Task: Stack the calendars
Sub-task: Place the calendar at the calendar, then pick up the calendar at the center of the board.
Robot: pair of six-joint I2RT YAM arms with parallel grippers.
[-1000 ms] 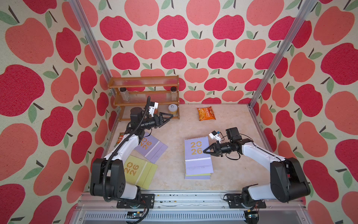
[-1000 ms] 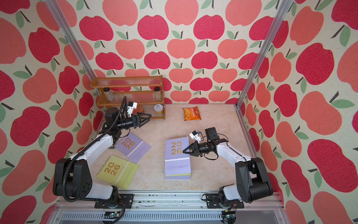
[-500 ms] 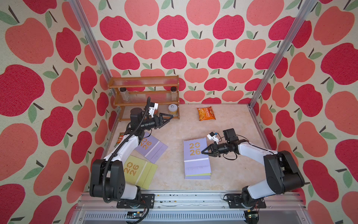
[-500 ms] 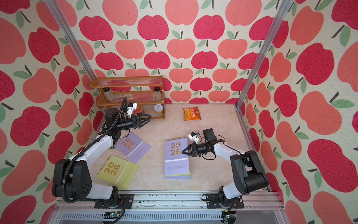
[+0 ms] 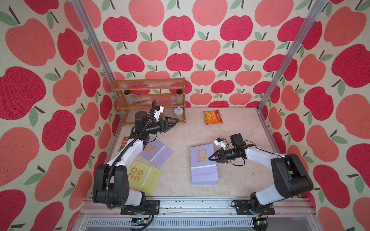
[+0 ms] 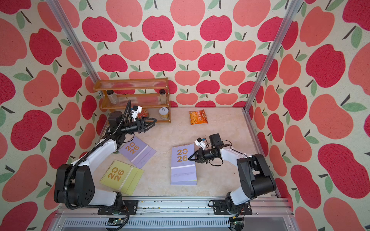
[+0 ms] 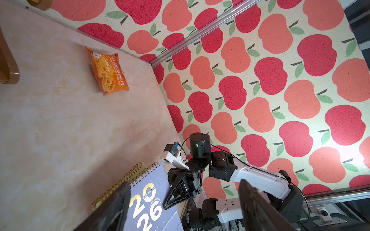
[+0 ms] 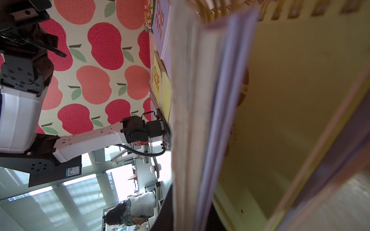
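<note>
A stack of calendars (image 5: 203, 170) (image 6: 183, 170) lies mid-table in both top views, lavender on top with a gold "2026". My right gripper (image 5: 210, 158) (image 6: 190, 158) is at that top calendar's right edge. In the right wrist view its dark fingers (image 8: 164, 212) flank the lavender and white pages (image 8: 200, 120), closed on them. A loose lavender calendar (image 5: 158, 153) and a yellow-green calendar (image 5: 144, 177) lie flat at the left. My left gripper (image 5: 177, 120) (image 7: 184, 183) hovers open and empty near the shelf.
A wooden shelf (image 5: 150, 96) with jars and a can (image 5: 178, 113) stands at the back left. An orange snack packet (image 5: 213, 117) lies at the back centre. An orange-red packet (image 5: 124, 143) lies by the left wall under my left arm.
My right arm's elbow has swung inward while its gripper stayed at the stack's right edge. The top calendar has come down slightly. The left arm has not moved.
</note>
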